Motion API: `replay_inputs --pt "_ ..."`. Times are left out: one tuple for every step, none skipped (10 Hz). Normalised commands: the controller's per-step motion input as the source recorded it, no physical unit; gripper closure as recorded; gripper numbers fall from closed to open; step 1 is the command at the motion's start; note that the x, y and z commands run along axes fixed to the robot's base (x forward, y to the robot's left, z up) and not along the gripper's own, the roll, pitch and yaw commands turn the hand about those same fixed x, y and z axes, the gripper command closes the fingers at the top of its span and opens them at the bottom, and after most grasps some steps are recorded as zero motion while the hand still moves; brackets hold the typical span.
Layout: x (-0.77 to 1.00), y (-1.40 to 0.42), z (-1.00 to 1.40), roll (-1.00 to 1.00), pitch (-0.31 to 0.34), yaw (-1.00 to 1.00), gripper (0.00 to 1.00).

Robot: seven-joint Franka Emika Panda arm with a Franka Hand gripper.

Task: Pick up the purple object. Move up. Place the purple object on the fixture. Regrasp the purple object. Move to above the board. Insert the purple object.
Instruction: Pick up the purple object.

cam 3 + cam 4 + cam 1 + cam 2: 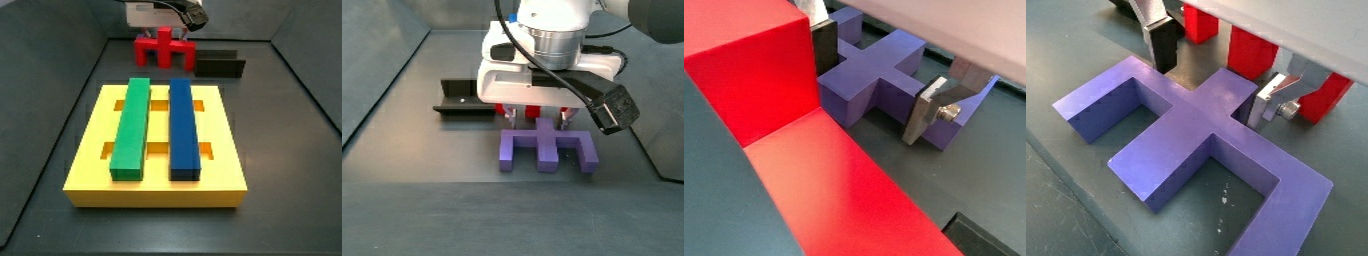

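While straddling the stub of the purple object (1200, 140), hand (1213, 75) hovers low with fingers (1164, 40) apart, unclamped. Lying flat on the floor beside the red piece (764, 110), ready for pickup. Positioned so for closing on the narrow stub.

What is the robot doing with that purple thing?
The gripper is down low on the floor over the purple object, with one finger on each side of its middle stub. It has not lifted it. The red piece stands just behind, the fixture waits nearby, and the yellow board already holds a green bar and a blue bar.
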Motion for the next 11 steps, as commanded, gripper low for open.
replay_inputs --pt "0.00 0.00 -0.10 0.00 -0.009 0.00 0.00" --pt "0.00 0.00 0.00 0.00 0.000 0.00 0.00" --pt "0.00 0.00 0.00 0.00 0.000 0.00 1.00" --pt "0.00 0.00 0.00 0.00 0.000 0.00 1.00" --pt "0.00 0.00 0.00 0.00 0.000 0.00 1.00" --pt "0.00 0.00 0.00 0.00 0.000 0.00 1.00" --pt "0.00 0.00 0.00 0.00 0.000 0.00 1.00" --pt "0.00 0.00 0.00 0.00 0.000 0.00 1.00" --pt "0.00 0.00 0.00 0.00 0.000 0.00 1.00" --pt "0.00 0.00 0.00 0.00 0.000 0.00 1.00" --pt "0.00 0.00 0.00 0.00 0.000 0.00 1.00"
